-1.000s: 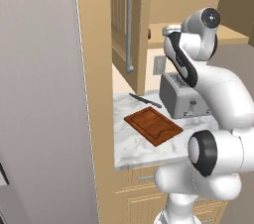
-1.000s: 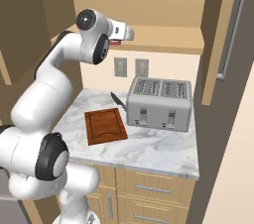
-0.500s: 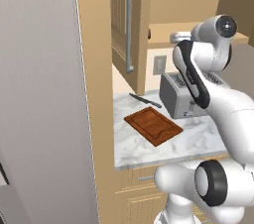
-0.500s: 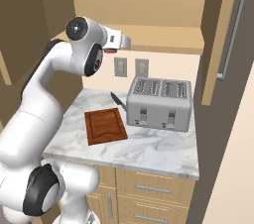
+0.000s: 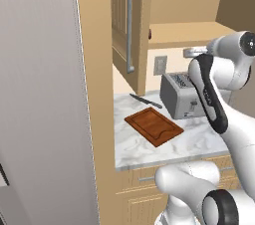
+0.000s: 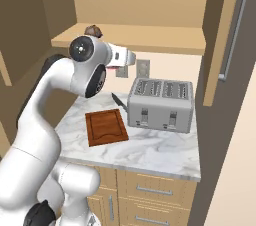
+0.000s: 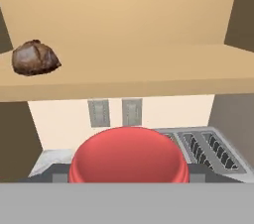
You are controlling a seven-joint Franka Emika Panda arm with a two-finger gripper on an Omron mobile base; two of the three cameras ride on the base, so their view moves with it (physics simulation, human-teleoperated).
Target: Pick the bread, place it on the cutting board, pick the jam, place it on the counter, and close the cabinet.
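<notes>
The kitchen had a white-grey marbled counter (image 6: 150, 151) over light wooden drawers (image 6: 156, 188), with a tall grey panel (image 5: 40, 94) at its left end. Above it the cabinet (image 5: 121, 20) stood open, its panelled doors swung out to either side and a long grey bar handle (image 5: 131, 30) running down the left one. Inside, the tan shelf (image 7: 149, 69) held the bread (image 7: 34, 58), a dark brown lump at the far left of the shelf, close to its front edge.

On the counter a silver toaster (image 6: 160, 105) with four slots sat towards the right, near the back wall. The cutting board (image 6: 106, 126) lay flat to its left with nothing on it, and a dark-handled knife (image 6: 119, 101) lay between the board's far corner and the toaster. Two wall sockets (image 7: 99, 112) were set in the pale wall below the shelf.

The arm rose from the base, bent sharply at the elbow, and reached level towards the back wall just under the shelf, with the gripper (image 6: 128, 59) above the left end of the toaster. In the hand view the jam (image 7: 129, 156) sat right at the fingertips as a wide red round shape, clear of both shelf and counter, so the jaws were clamped on it. The fingers themselves showed on either side of the jar.
</notes>
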